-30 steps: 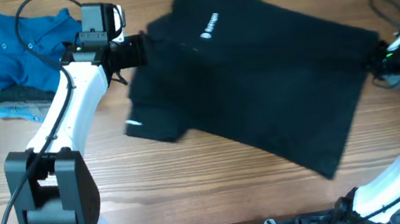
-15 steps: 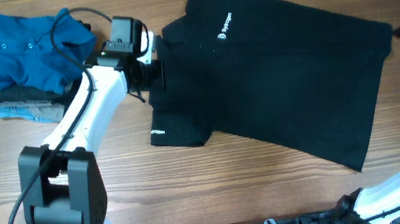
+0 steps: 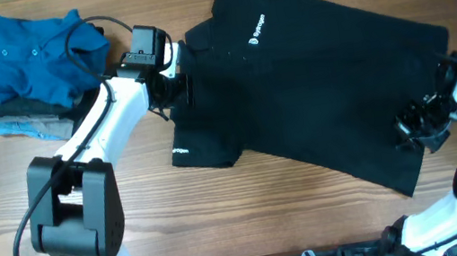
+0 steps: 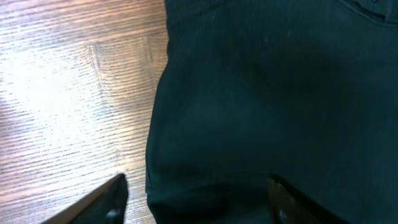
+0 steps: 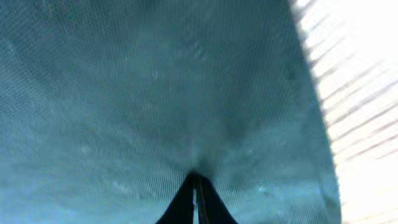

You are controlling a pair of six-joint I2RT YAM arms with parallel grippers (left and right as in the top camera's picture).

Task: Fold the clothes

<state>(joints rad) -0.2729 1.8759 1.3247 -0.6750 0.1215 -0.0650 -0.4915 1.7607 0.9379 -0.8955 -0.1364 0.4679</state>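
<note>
The black polo shirt (image 3: 313, 88) lies spread flat on the wooden table, front up, with its collar at the left edge. Its white chest logo and white sleeve lettering face up. My left gripper (image 3: 184, 85) is open at the shirt's left sleeve seam. In the left wrist view its fingers (image 4: 196, 186) straddle the shirt's edge (image 4: 267, 106). My right gripper (image 3: 417, 122) rests on the shirt near the lower right hem. In the right wrist view its fingers (image 5: 196, 177) are shut together, and the fabric (image 5: 155, 93) puckers at their tips.
A folded blue buttoned polo (image 3: 22, 54) tops a stack of grey and light-blue garments (image 3: 15, 124) at the far left. Bare wooden table (image 3: 252, 224) lies in front of the shirt. The left arm's black cable loops above the stack.
The shirt shifted to the right and spread flatter, and the left gripper moved right with it. The right gripper came in from the table's right edge onto the shirt's lower right part.
</note>
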